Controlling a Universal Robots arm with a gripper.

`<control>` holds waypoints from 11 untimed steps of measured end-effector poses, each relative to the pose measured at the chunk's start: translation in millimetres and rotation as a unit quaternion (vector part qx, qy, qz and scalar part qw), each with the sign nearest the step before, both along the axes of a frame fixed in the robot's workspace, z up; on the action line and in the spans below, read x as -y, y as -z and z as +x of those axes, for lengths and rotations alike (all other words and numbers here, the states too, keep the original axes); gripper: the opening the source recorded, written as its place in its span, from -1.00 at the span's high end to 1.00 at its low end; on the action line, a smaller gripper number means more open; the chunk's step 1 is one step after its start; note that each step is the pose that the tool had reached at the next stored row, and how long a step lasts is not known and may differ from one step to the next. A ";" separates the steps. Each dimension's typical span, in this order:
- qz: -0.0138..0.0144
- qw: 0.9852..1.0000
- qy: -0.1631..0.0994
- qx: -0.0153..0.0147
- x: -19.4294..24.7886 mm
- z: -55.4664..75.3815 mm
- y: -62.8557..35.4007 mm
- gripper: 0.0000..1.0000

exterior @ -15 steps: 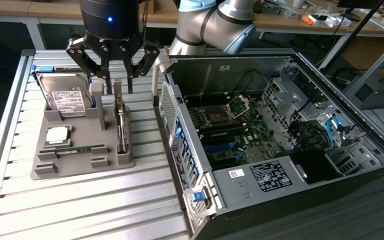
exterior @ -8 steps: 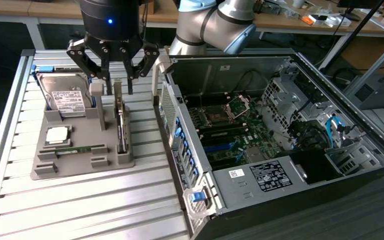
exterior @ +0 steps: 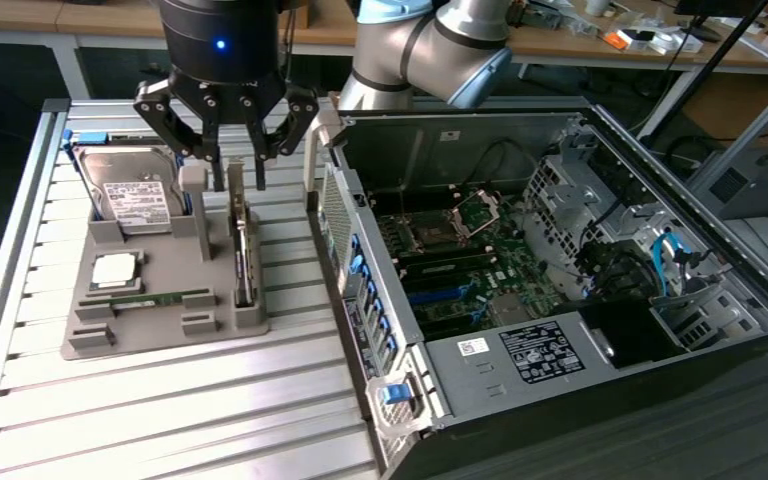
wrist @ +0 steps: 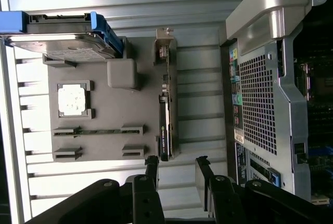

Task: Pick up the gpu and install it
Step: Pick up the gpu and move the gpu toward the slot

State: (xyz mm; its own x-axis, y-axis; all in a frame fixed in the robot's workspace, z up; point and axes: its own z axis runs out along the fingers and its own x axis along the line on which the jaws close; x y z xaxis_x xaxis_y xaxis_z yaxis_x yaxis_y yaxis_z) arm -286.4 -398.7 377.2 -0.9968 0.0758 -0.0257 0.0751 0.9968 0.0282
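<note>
The gpu (exterior: 241,250) stands on its long edge in a slot of the grey holder (exterior: 157,335) on the slatted table, green board and black cooler seen edge-on. My gripper (exterior: 235,172) hangs open well above the card's near end, fingers short of its metal bracket, with nothing held. In the wrist view the gpu (wrist: 165,117) lies ahead of the gripper (wrist: 177,164), roughly in line with one fingertip (wrist: 152,162). The open computer case (exterior: 598,150) lies at the exterior view's right, its motherboard (exterior: 458,255) exposed.
On the holder (wrist: 112,146) also sit a silver hard drive (exterior: 131,190) in a blue bracket, a square processor (exterior: 115,268) and a narrow green memory stick (exterior: 157,297). The case's perforated rear wall (wrist: 260,99) stands close beside the holder.
</note>
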 end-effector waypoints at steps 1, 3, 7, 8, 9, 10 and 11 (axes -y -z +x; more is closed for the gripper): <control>0.000 1.000 0.000 0.000 0.0 0.0 0.2 0.16; 0.000 1.000 0.000 0.000 0.0 -0.1 0.8 0.16; 0.000 1.000 0.000 0.000 0.0 -0.2 1.5 0.16; 0.000 1.000 0.000 0.000 0.0 -0.3 1.6 0.16; 0.000 1.000 0.000 0.000 0.0 -0.2 1.9 0.16; 0.000 1.000 0.000 0.000 0.0 -0.3 2.1 0.16; 0.000 1.000 0.000 0.000 0.0 -0.3 2.3 0.16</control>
State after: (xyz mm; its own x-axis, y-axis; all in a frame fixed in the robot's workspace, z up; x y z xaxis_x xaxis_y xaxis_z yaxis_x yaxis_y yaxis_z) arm -286.7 -398.6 375.0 -0.9968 0.0758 -0.0257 0.0751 0.9968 0.0283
